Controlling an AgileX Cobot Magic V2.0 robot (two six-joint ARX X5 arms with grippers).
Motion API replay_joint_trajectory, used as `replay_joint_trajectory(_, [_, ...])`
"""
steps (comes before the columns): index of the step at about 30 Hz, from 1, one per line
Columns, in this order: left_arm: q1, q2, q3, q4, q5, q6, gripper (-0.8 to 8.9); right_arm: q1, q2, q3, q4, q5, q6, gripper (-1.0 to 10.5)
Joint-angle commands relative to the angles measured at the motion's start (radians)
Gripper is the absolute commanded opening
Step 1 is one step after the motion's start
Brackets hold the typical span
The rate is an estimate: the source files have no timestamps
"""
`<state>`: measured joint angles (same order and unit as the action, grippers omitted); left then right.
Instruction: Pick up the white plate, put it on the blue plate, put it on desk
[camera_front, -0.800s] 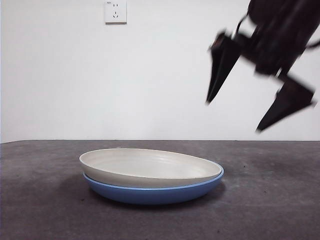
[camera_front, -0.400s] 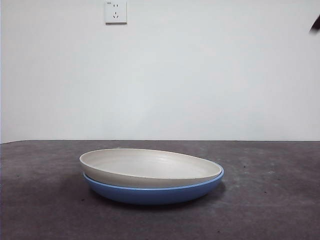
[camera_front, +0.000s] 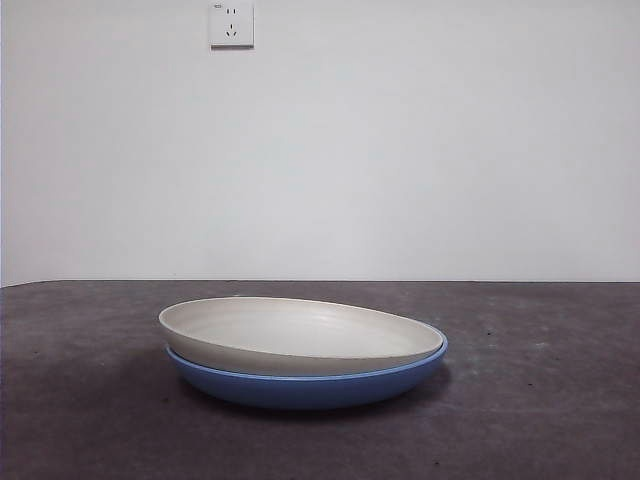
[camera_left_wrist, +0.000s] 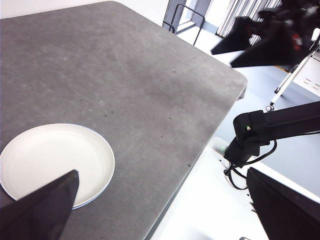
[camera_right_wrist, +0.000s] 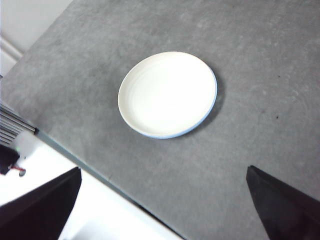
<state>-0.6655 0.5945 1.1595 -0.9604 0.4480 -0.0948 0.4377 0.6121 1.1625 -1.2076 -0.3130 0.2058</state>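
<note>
A rough dark grey tabletop (camera_front: 560, 420) is carrying the glossy blue round plate (camera_front: 300, 388), with the matte cream-white round plate (camera_front: 300, 335) sitting tilted inside it. Both tools, left (camera_left_wrist: 160, 210) and right (camera_right_wrist: 162, 210), are hanging high above with jaws spread wide, gripping nothing.

Evenly and softly lit from above, front view sharp throughout. Faint, diffuse shadow on the tabletop (camera_front: 90, 420) beneath the blue plate (camera_front: 300, 385). Overexposed in both wrist views: white plate (camera_right_wrist: 167, 94) washed out, its rings barely readable. Bright daylight glare beyond the tabletop's edge in the left wrist view. No motion blur except on the right gripper in the left wrist view.
</note>
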Motion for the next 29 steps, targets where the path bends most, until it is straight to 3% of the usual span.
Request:
replay_joint_trajectory(1, [-0.007, 0.003, 0.009, 0.011, 0.005, 0.003, 6.04, 0.005, -0.031, 0.017, -0.027, 0.0, -0.037, 6.0])
replay_joint_trajectory(12, [-0.007, 0.003, 0.009, 0.011, 0.005, 0.004, 5.65, 0.005, -0.079, 0.017, -0.058, 0.0, -0.034, 5.7])
replay_joint_trajectory(13, [-0.007, 0.003, 0.009, 0.01, 0.005, 0.004, 4.85, 0.005, -0.079, 0.017, -0.058, 0.0, -0.034, 4.9])
replay_joint_trajectory(16, [-0.007, 0.003, 0.009, 0.01, 0.005, 0.005, 0.36, 0.005, -0.079, 0.017, -0.056, 0.005, -0.034, 0.2])
replay_joint_trajectory(29, [-0.007, 0.003, 0.009, 0.011, 0.005, 0.004, 0.27, 0.005, -0.079, 0.017, -0.042, 0.006, -0.035, 0.1])
